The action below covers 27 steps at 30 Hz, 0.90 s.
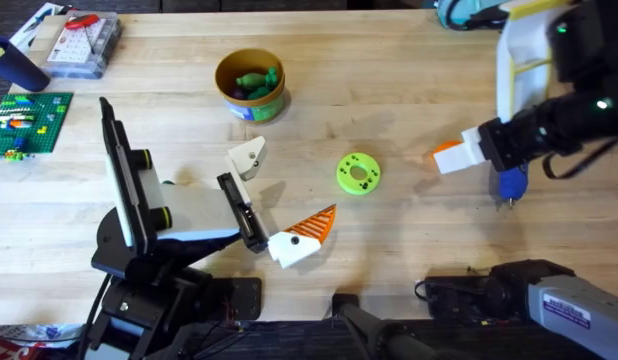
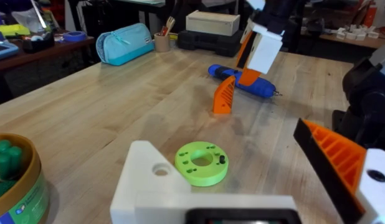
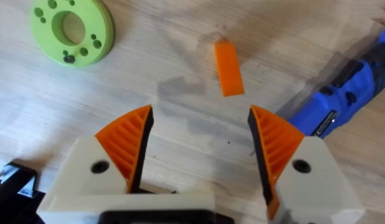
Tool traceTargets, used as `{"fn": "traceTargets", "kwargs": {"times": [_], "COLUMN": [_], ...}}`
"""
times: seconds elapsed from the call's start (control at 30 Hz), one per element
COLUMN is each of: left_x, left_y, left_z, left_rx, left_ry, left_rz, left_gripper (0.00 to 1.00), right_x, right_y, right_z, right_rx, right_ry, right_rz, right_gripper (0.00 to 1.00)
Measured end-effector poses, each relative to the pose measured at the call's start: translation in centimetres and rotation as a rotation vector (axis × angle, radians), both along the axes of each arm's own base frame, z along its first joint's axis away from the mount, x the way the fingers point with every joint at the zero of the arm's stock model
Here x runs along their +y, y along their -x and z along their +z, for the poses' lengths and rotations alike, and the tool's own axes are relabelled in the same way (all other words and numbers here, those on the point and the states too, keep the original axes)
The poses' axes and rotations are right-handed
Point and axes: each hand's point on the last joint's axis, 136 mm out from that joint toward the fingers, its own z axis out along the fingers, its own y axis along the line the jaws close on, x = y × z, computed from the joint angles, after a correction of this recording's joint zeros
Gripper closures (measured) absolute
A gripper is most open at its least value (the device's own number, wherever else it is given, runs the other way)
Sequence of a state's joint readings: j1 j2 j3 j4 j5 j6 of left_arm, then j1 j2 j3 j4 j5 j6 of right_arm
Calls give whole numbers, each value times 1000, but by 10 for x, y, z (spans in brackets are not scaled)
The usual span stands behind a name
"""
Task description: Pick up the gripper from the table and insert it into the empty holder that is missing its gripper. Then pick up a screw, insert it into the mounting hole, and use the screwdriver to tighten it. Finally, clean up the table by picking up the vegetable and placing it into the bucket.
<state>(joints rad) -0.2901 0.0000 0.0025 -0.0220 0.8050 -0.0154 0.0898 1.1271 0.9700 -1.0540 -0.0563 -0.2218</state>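
Gripper (image 3: 228, 67) standing on end on table (image 1: 409, 90), beside screwdriver (image 3: 345, 93) | right gripper (image 3: 202, 146) poised above, pads spread wide to straddle it, nothing held | holder (image 1: 247, 158) waits bare on left arm | left gripper (image 1: 289, 215): cannot tell its state | bucket (image 1: 251, 86) well apart, greens inside

Even, bright light falls from above on the pale table (image 1: 409, 90), casting soft short shadows and no harsh glare. At the overhead view's lower edge the arms blur darkly. In the left wrist view, the near foreground is soft.
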Motion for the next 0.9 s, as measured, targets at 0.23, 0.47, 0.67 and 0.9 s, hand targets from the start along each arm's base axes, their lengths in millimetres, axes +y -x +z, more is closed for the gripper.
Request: {"fn": "traceTargets", "kwargs": {"times": [0.23,0.47,0.67,0.9], "left_x": [2,3,3,3], "left_y": [-3,-5,-6,-6], "left_z": [-3,-4,-5,-5], "left_rx": [18,24,24,27], "left_ry": [-6,-8,-8,-9], "left_rz": [18,32,39,39], "left_gripper": [7,7,7,7], "right_x": [6,9,-1,-24], "right_y": [-8,-25,-26,-32], "right_z": [-10,1,-2,-26], "right_rx": [88,48,59,148], "right_ry": [8,2,37,76], "right_rz": [26,28,5,-69], "right_gripper": [108,108,108,108]}}
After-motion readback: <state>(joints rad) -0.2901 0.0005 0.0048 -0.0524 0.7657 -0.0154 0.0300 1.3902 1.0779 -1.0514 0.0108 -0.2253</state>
